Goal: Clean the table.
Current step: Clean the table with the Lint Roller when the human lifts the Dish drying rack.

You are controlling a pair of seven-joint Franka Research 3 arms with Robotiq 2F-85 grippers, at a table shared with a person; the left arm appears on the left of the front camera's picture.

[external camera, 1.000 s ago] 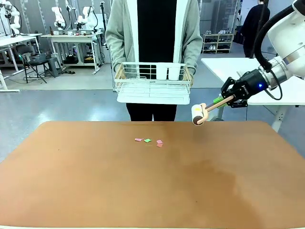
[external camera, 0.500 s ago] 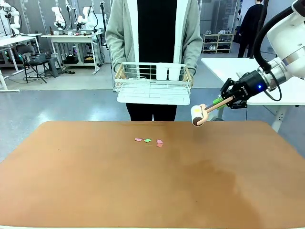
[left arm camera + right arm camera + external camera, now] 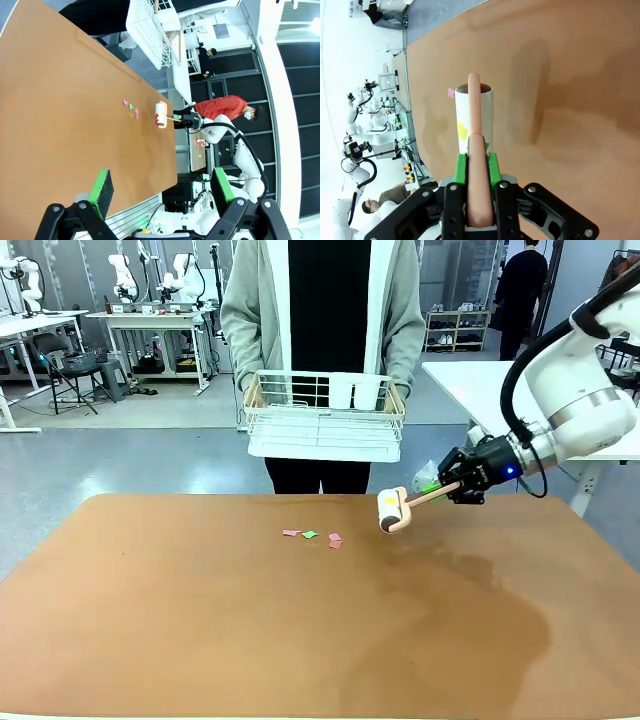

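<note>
Our left tool (image 3: 161,187) stands wide open, with nothing between its green pads. On the reddish-brown bench (image 3: 200,620), a few pink and green paper scraps (image 3: 312,536) lie near the far edge, about its middle. Just to their right is the head of a lint roller (image 3: 392,512), low over the bench. We cannot tell whether it touches. Our right tool (image 3: 477,165) is clamped tight on the roller's handle.
</note>
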